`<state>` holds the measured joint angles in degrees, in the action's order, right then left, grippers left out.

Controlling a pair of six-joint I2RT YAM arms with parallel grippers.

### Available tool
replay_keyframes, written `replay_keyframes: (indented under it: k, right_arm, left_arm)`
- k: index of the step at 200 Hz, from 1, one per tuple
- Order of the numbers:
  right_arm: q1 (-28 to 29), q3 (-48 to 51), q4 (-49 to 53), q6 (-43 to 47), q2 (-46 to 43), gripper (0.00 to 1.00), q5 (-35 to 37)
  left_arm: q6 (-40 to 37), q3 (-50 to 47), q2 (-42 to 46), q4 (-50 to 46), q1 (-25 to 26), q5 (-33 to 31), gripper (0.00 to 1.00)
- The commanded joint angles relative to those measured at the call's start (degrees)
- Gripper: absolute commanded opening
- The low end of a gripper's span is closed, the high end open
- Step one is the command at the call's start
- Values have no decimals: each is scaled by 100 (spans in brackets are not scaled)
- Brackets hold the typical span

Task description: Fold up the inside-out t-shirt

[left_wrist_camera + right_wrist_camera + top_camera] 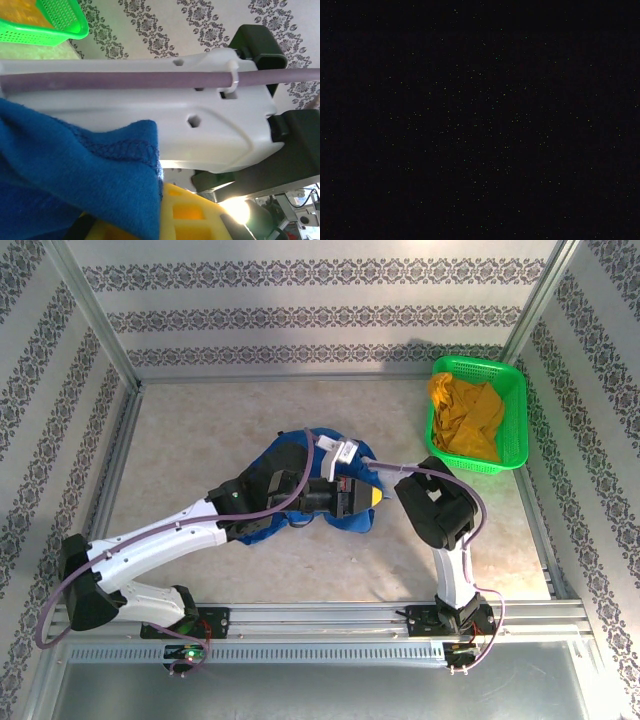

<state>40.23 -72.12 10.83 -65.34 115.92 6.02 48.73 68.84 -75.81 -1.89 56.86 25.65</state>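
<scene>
A beige counter (200, 430) enclosed by patterned wall panels lies bare across its upper left and along its lower edge. At centre frame sits a crumpled royal-blue cotton t-shirt (352, 520), well clear of every edge. In the upper right corner, a green plastic basket (515, 420) holds a mustard-yellow garment (465, 415). The left gripper (362, 497) is closed on the shirt's right side. The right gripper (325, 448) is closed and pressed into the upper folds; I cannot tell whether it holds cloth.

Can't really see much of the blue tee (352, 521)
Mostly buried under the left arm (180, 535) and right arm (440, 510) from above; chopped by the left wrist frame just beside the yellow finger (190, 230). Pitch dark off the right wrist.
</scene>
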Motion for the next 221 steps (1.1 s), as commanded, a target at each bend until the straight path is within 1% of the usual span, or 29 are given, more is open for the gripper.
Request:
replay_keyframes:
  k: [1, 24, 40, 56, 66, 81, 98, 104, 121, 138, 151, 165, 196, 200, 214, 221]
  right_arm:
    - [-78, 486, 163, 257, 189, 0, -552]
    - [-136, 545, -47, 244, 124, 0, -610]
    - [-162, 540, -88, 176, 111, 0, -604]
    - [-160, 618, -180, 80, 26, 0, -588]
    - [-153, 650, -186, 74, -71, 0, -591]
    - [-112, 680, -108, 214, -271, 0, -567]
    - [-68, 819, -103, 388, -587, 0, -617]
    - [-55, 880, -116, 451, -715, 0, -664]
    - [-11, 1042, -127, 664, -1138, 0, -812]
    - [36, 1097, -93, 913, -1554, 0, -1016]
    - [77, 1036, 17, 1089, -1859, 0, -1152]
    - [108, 913, 268, 1277, -2190, 0, -1161]
    - [119, 509, 597, 1488, -2822, 0, -1221]
    - [118, 416, 645, 1512, -2863, 0, -1236]
    - [106, 61, 768, 1607, -2929, 0, -1279]
    - [63, -152, 865, 1653, -2909, 0, -1286]
  left_arm:
    - [175, -101, 101, 553, -91, 127, 0]
    - [221, -24, 13, 724, -165, 302, 0]
    - [81, 267, -148, 588, -167, 456, 0]
    - [38, 326, -163, 541, -239, 282, 0]
    - [180, 234, -130, 617, -418, 145, 0]
    - [582, -54, -15, 738, -982, -120, 0]
    - [1093, -543, 162, 870, -1867, -450, 0]
    - [1293, -712, 167, 937, -2292, -497, 0]
    - [1681, -1030, -127, 1212, -3401, -240, 0]
    - [1575, -1027, -657, 1185, -4146, 48, 0]
    - [1315, -915, -1056, 1027, -4502, 122, 0]
    - [1090, -785, -1406, 912, -4747, 207, 0]
    - [539, -411, -1912, 383, -5000, 248, 0]
    - [455, -338, -1973, 314, -5015, 306, 4]
    - [226, -125, -2090, 185, -5060, 561, 23]
    - [131, -72, -2073, 164, -5060, 673, 37]
